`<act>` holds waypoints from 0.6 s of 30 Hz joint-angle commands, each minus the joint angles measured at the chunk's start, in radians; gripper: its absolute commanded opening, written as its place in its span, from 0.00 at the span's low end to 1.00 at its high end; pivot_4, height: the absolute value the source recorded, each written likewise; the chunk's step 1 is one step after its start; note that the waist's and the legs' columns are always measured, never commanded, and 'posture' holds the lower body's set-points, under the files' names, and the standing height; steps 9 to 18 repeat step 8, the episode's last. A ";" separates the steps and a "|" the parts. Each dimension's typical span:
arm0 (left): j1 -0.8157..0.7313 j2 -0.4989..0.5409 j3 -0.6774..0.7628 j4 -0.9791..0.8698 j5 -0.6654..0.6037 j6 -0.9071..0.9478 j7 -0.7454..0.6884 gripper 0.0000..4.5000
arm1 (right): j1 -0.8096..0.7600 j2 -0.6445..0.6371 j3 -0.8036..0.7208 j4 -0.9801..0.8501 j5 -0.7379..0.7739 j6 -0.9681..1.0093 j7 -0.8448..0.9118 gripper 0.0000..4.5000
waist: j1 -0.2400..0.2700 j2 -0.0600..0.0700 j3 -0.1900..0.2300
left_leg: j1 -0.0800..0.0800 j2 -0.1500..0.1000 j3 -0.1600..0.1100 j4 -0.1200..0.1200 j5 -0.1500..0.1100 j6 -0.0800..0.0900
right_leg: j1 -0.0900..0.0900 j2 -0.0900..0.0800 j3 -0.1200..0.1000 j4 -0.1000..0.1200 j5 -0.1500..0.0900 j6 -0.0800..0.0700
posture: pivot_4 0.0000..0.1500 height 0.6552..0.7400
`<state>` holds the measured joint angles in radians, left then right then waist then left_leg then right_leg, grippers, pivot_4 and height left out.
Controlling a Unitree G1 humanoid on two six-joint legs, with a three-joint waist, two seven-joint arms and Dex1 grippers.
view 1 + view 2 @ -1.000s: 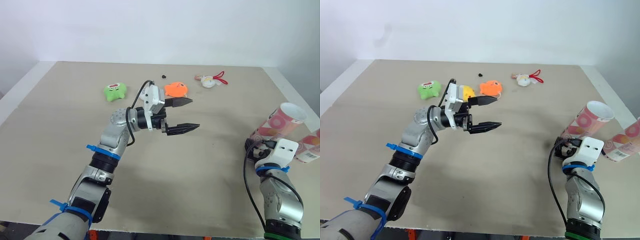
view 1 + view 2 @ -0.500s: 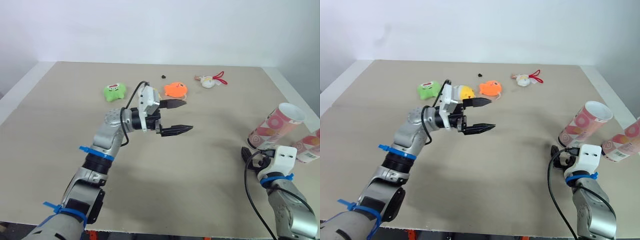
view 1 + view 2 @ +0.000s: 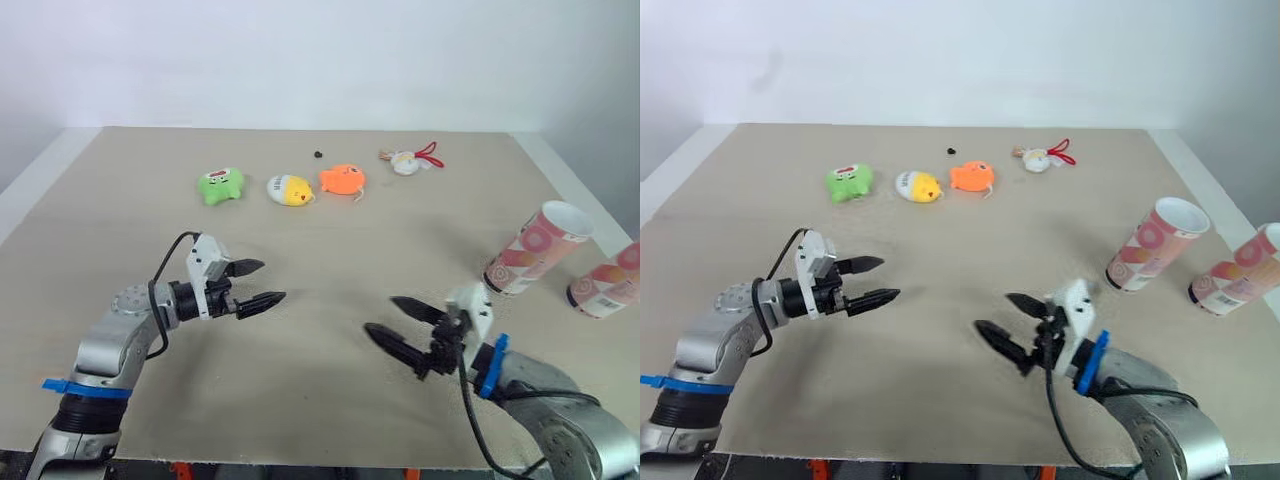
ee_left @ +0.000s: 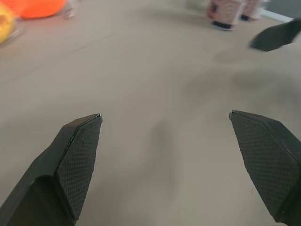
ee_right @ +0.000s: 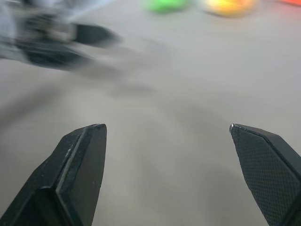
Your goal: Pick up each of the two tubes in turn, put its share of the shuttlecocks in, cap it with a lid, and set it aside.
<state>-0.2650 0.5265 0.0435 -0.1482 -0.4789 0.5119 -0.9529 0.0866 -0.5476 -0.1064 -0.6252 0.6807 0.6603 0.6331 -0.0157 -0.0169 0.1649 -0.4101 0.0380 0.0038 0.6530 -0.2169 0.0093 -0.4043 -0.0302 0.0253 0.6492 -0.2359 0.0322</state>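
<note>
Tubes with pink patterns, 2 of them, were on the right side of the tabletop (image 3: 120, 240). The first tube (image 3: 533, 250) stood on its dark bottom with its open mouth up. The second tube (image 3: 604, 290) was just to the right of it and partly cut off by the edge of the picture. The 2 did not touch.

The left hand (image 3: 272, 281) was over the near left part of the tabletop. Its 2 black fingers were spread wide apart and pointed to the right, with nothing between them. The right hand (image 3: 380, 314) was over the near middle of the tabletop, left of the tubes and well apart from them. Its fingers were spread wide too and pointed to the left, and it held nothing. The 2 hands faced each other with bare tabletop between them.

On the far side sat a row of small toys: a green toy (image 3: 221, 186), a yellow toy (image 3: 289, 189) and an orange toy (image 3: 343, 179), side by side. Farther right lay a white toy (image 3: 405, 161) with a red loop. A tiny black thing (image 3: 317, 155) sat just beyond the orange toy.
</note>
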 commanded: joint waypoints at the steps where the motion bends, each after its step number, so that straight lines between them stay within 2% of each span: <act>1: 0.055 0.002 0.057 -0.105 -0.033 0.008 0.059 1.00 | -0.074 0.007 0.070 0.048 -0.017 -0.014 0.031 1.00 | 0.000 -0.001 0.000 | 0.000 0.000 0.000 0.000 0.000 0.000 | 0.000 -0.001 0.000 0.000 0.000 0.000 | 1.00 1.00; 8: 0.170 0.027 0.091 -0.207 -0.066 0.029 0.105 1.00 | -0.148 0.052 0.164 0.160 -0.069 -0.053 0.060 1.00 | -0.002 -0.002 0.001 | -0.002 -0.001 0.002 -0.001 -0.002 -0.003 | -0.002 -0.001 0.003 0.000 -0.002 0.002 | 1.00 1.00; 18: 0.170 0.027 0.091 -0.207 -0.066 0.029 0.105 1.00 | -0.148 0.052 0.164 0.160 -0.069 -0.053 0.060 1.00 | -0.002 -0.002 0.001 | -0.002 -0.001 0.002 -0.001 -0.002 -0.003 | -0.002 -0.001 0.003 0.000 -0.002 0.002 | 1.00 1.00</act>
